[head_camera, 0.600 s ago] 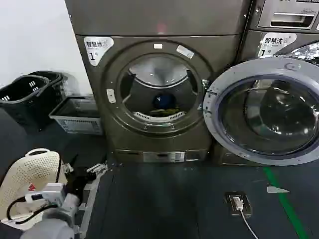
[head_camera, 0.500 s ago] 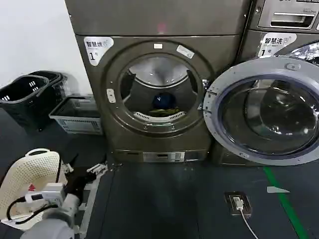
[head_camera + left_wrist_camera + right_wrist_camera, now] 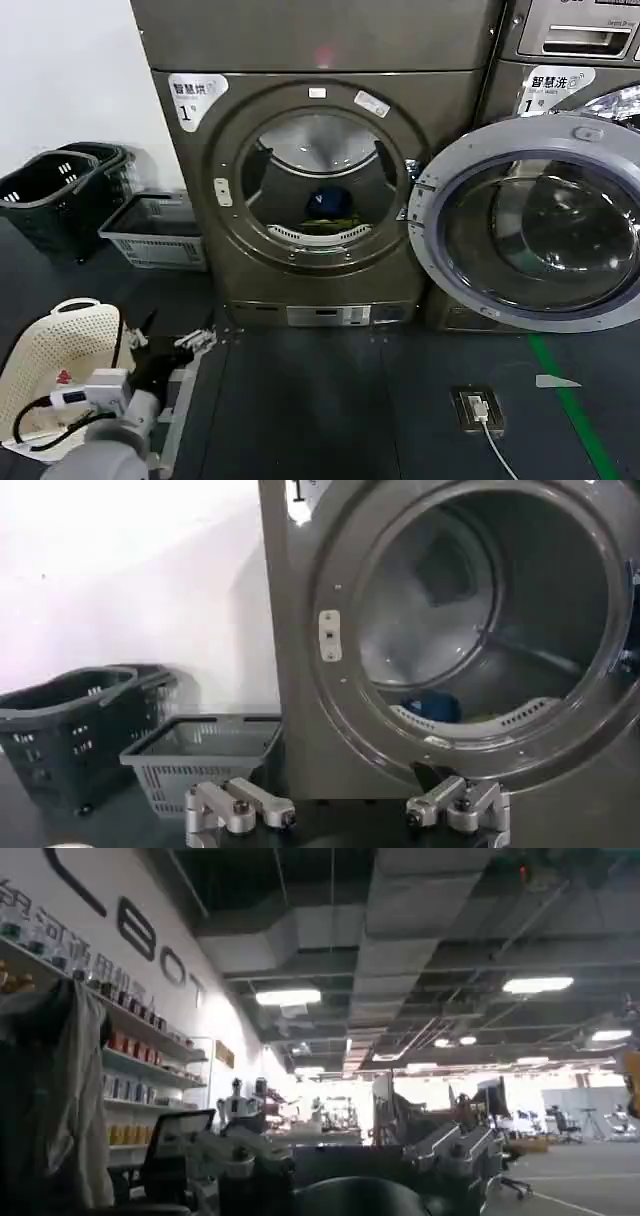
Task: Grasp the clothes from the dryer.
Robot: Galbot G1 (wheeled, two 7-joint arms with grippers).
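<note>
The dryer (image 3: 315,190), a bronze-grey front-loader, stands with its round port facing the robot and its grey-rimmed glass door (image 3: 535,225) swung open beside the port. Deep inside the drum, low at the back, lies a small dark blue bundle with a sliver of yellow-green, the clothes (image 3: 328,205); which way they lie and their long axis cannot be told. The left gripper (image 3: 345,810) hovers low in front of the dryer, below the port, fingers spread wide and holding nothing. Black baskets (image 3: 55,195) and a grey crate (image 3: 155,232) sit on the floor beside the dryer. The right gripper (image 3: 345,1158) points away into a room, jaws apart and empty.
</note>
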